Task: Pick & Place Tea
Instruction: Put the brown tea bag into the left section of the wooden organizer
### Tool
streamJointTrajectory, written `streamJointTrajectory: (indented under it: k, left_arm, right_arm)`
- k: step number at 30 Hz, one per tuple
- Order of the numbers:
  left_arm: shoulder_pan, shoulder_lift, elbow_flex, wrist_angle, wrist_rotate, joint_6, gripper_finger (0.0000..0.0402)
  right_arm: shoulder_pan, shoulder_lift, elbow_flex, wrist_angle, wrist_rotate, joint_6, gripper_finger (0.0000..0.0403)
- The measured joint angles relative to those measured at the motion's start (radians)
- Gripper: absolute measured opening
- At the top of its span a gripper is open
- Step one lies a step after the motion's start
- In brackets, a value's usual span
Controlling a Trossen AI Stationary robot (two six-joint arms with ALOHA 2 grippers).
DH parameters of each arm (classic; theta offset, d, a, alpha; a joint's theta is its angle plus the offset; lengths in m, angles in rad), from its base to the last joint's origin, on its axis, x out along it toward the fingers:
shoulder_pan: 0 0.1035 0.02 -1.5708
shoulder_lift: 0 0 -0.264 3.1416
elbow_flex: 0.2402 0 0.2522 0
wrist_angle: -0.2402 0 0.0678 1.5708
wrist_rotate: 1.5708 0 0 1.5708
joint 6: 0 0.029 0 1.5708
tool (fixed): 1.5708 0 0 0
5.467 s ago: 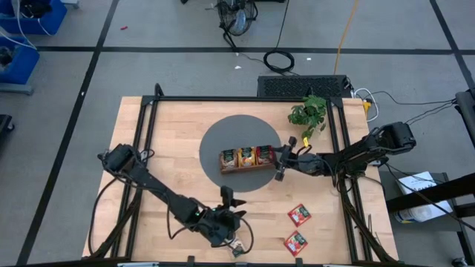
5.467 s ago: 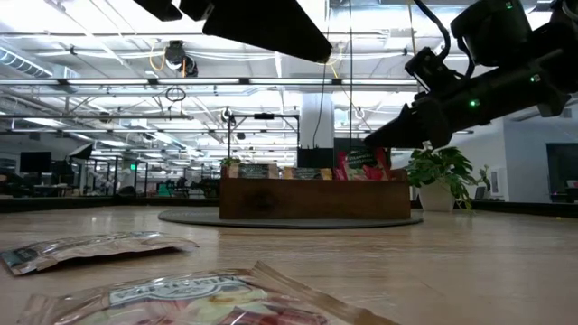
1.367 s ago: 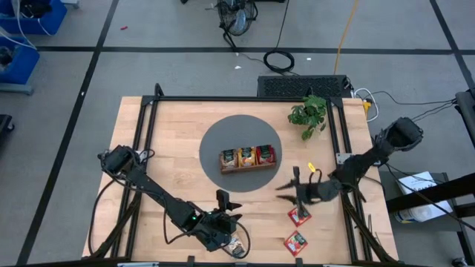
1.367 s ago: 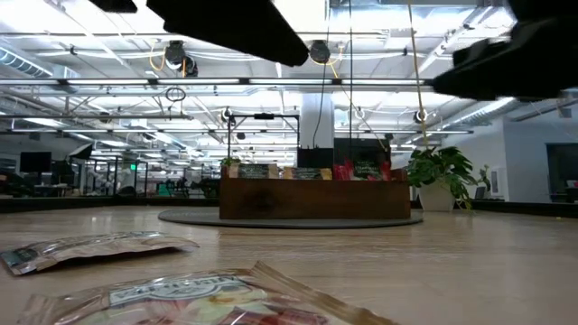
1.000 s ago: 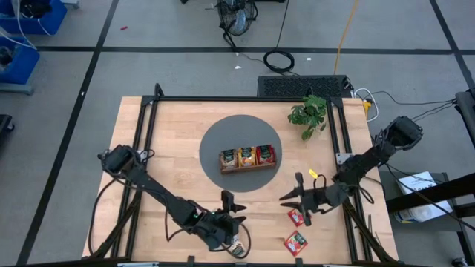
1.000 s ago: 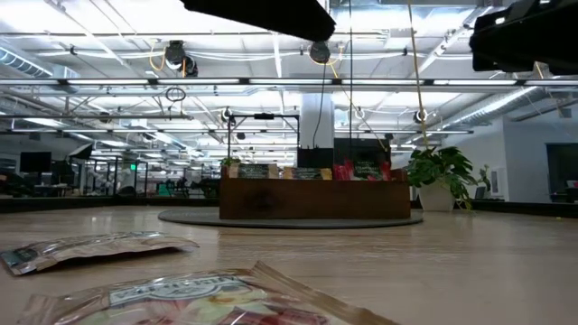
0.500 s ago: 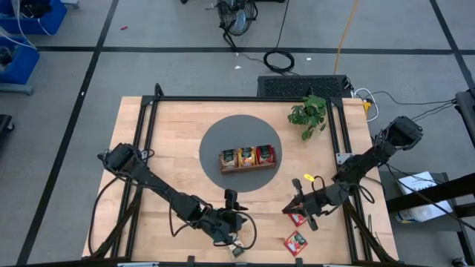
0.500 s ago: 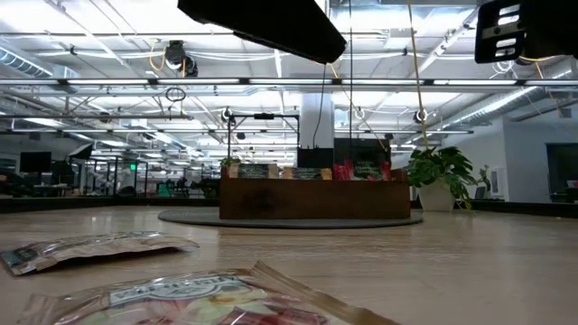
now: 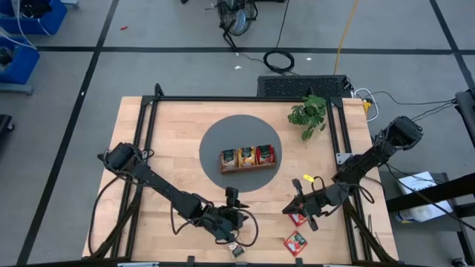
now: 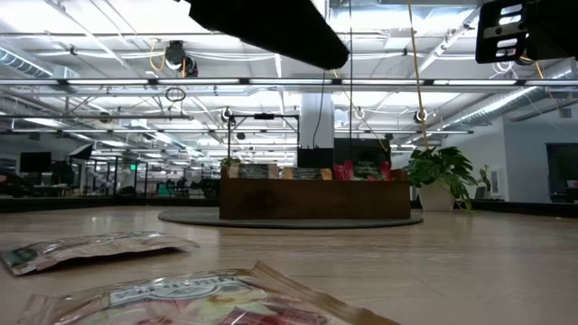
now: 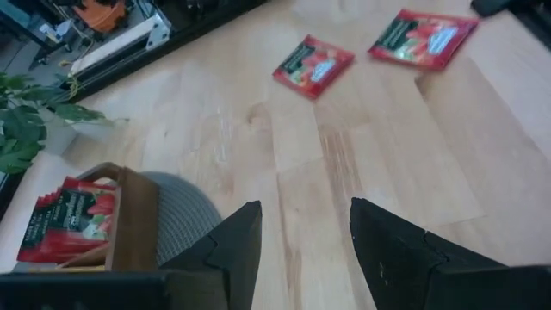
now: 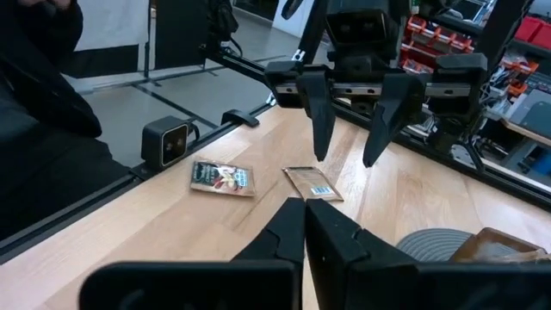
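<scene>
From above, the brown wooden three-compartment tray (image 9: 246,158) sits on a dark grey round mat (image 9: 241,152) at the middle of the pale wooden table (image 9: 163,148), holding upright tea packets; a green leafy plant (image 9: 308,113) stands near the far right corner. The right gripper (image 9: 298,211) hangs low just beside a red square tea packet (image 9: 298,218), fingers clenched together; they do not pinch it. A second red packet (image 9: 295,242) lies nearer the front edge. The left gripper (image 9: 232,199) hovers near the front edge, fingers spread and empty. At table height, two pale packets (image 10: 90,248) lie flat in the foreground. The left wrist view shows both red packets flat on the wood. The right wrist view shows its fingers pressed shut and the two pale packets beyond.
</scene>
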Motion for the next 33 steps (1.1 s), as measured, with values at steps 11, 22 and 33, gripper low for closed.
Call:
streamJointTrajectory:
  k: [11,22,33]
  left_arm:
    - [-0.051,-0.027,0.002,0.026,-0.035,0.073,0.0182]
    - [-0.06,-0.025,0.001,-0.318,0.176,-0.487,0.0182]
    - [-0.184,0.028,-0.001,-0.532,0.24,-0.952,0.0182]
  right_arm:
    - [-0.002,0.0,0.0,0.0,-0.051,-0.003,0.0004]
    - [-0.002,0.0,0.001,-0.011,-0.05,0.022,0.0004]
    - [-0.003,0.0,0.001,-0.031,-0.05,0.022,0.0004]
